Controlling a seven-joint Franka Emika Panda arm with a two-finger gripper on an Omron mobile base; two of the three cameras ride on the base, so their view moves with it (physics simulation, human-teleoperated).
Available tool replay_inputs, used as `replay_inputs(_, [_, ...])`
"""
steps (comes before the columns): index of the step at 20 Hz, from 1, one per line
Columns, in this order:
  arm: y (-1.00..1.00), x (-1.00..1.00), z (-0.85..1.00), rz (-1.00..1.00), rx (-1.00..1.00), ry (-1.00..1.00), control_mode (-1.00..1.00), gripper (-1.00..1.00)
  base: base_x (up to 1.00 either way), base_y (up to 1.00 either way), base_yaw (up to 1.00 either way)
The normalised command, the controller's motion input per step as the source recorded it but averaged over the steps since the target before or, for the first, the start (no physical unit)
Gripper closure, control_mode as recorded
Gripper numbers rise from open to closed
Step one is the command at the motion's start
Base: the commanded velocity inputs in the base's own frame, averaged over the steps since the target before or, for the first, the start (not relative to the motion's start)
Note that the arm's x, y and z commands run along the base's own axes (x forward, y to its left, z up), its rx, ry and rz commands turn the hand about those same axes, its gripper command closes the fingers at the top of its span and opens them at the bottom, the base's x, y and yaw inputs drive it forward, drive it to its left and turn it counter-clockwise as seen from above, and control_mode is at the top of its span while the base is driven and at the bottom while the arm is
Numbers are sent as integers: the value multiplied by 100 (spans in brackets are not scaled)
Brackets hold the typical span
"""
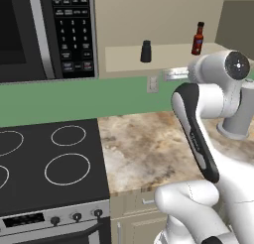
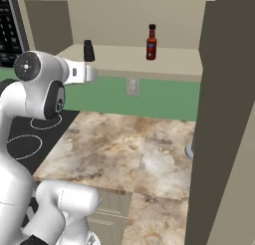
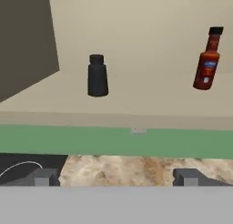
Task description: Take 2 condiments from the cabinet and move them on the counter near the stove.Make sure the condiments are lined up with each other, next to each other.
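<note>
A black microwave [image 1: 44, 32] hangs left of the cabinet [image 1: 163, 20]. The 2 condiments, shaker [image 3: 97, 76] and sauce bottle [image 3: 207, 59], stand apart on its shelf, beyond the released, empty gripper [image 3: 116, 176].

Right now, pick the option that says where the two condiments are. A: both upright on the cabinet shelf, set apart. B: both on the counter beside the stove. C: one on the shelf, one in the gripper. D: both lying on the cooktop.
A: the black shaker and the red-brown sauce bottle both stand upright on the cabinet shelf, with a clear gap between them.
</note>
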Motion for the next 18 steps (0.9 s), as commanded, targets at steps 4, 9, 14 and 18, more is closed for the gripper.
replay_inputs(4, [25,26,49,0,1,-16,-100,-100,0,0,0])
replay_inputs(9, [25,33,15,0,0,-2,-100,-100,0,0,0])
replay_inputs(14, [15,52,1,0,0,0,-100,-100,0,0,0])
replay_inputs(18, [4,61,0,0,0,0,-100,-100,0,0,0])
